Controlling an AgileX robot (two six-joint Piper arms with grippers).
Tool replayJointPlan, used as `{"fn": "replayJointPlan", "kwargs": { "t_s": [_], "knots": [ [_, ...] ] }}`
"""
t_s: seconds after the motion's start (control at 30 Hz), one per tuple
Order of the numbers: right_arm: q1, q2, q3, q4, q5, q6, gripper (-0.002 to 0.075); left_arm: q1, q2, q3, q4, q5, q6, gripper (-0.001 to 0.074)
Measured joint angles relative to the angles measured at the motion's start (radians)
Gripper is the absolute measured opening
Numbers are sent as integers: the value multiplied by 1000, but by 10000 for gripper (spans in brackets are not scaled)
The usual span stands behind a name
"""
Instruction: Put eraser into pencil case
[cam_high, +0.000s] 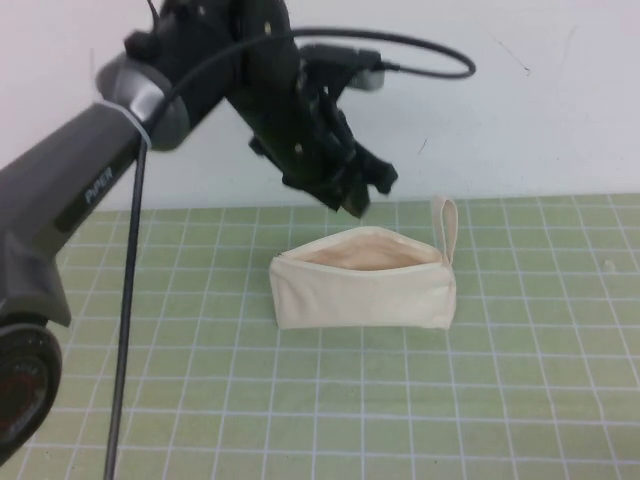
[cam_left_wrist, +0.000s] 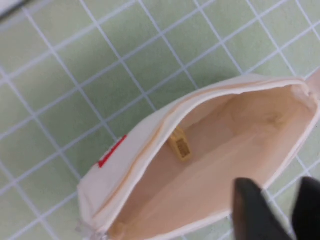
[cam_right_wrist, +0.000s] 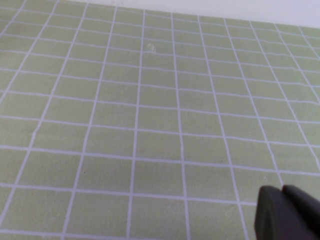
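Looking down from the high view, the left gripper (cam_high: 365, 190) hovers just above the case (cam_high: 365, 282), at about 12 o'clock from its open mouth; its fingers look spread with nothing between them. The case stands on the tabletop (cam_high: 520, 400) with its zip gaping upward and a loop strap at its 2 o'clock end. No eraser shows here, and the right gripper is out of frame.

The left wrist view supplies what that one lacks: the eraser (cam_left_wrist: 180, 145) lies inside the case (cam_left_wrist: 120, 165), on the beige lining near the zip edge. Two dark fingertips (cam_left_wrist: 252, 207) stand apart, holding nothing.

The right wrist view shows only bare tabletop (cam_right_wrist: 150, 125) and the right gripper (cam_right_wrist: 287, 212), apparently closed and empty.

I judge the eraser light, firm and slightly grippy, best pinched across its short sides; the case is soft and would buckle if pressed.
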Motion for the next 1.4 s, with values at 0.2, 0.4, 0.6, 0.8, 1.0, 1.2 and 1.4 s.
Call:
{"fn": "replayJointPlan", "kwargs": {
  "t_s": [0.2,0.4,0.6,0.8,1.0,1.2,1.4],
  "knots": [
    [0,0,0,0,0,0,-1,0,-38,-143,129,66,-21,20],
    [0,0,0,0,0,0,-1,0,-220,-182,264,79,-74,2],
    [0,0,0,0,0,0,-1,0,-439,-185,318,91,-105,0],
    [0,0,0,0,0,0,-1,0,-677,-71,379,93,-124,0],
    [0,0,0,0,0,0,-1,0,-964,182,408,94,-126,0],
    [0,0,0,0,0,0,-1,0,-1210,464,412,94,-128,0],
    [0,0,0,0,0,0,-1,0,-1387,706,414,94,-128,0]
  ]
}}
